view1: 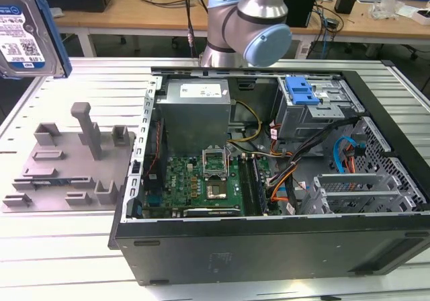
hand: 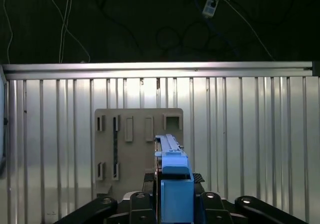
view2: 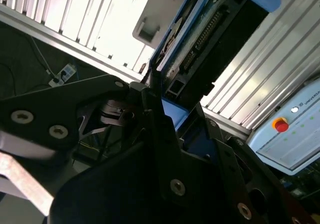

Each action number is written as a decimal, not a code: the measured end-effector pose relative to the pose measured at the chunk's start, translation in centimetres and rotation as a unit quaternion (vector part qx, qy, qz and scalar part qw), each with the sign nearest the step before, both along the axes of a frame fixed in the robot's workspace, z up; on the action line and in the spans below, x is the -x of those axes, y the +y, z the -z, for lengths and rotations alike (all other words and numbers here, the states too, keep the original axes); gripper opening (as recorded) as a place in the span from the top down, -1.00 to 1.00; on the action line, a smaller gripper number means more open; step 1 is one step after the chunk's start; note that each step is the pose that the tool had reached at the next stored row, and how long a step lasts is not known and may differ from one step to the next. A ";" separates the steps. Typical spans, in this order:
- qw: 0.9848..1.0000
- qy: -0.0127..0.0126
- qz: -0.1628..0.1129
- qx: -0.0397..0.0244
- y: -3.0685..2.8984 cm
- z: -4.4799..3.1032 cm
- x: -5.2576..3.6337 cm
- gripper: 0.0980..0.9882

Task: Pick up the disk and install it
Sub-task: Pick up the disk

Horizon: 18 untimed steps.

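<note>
The flat silver disk with blue plastic rails (view1: 25, 35) is clamped in the jaws of the black gripper (hand: 175, 206), at the exterior view's upper left.

Even overhead light fills the exterior view: the ribbed bench (view1: 60, 261) is bright with soft shadows, the open computer case (view1: 269, 247) dimmer inside, the disk (view1: 23, 39) at the frame's edge slightly soft. In the second wrist view glare washes the bench white while the hand (view2: 162, 101) is near-black. In the first wrist view the bench gleams in streaks; the floor (hand: 150, 24) beyond is dark.
</note>
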State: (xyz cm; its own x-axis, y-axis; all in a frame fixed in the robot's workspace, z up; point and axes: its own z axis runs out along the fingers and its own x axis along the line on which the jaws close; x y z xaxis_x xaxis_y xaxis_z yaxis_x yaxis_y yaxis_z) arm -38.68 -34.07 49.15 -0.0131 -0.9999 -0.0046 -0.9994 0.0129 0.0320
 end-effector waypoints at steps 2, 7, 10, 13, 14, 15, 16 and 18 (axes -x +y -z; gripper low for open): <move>1.000 0.000 0.000 0.000 -0.50 -0.01 -0.49 0.39; 1.000 0.001 0.000 0.000 -2.08 -0.02 -2.16 0.39; 1.000 0.001 0.000 0.000 -3.01 -0.03 -3.13 0.39; 1.000 0.002 0.000 0.000 -3.97 -0.03 -4.15 0.39; 1.000 0.002 0.000 0.000 -4.26 -0.03 -4.46 0.39; 1.000 0.002 0.000 0.000 -4.70 -0.04 -4.90 0.39; 1.000 0.003 0.000 0.000 -4.98 -0.04 -5.20 0.39; 1.000 0.003 0.000 0.000 -5.62 -0.04 -5.92 0.39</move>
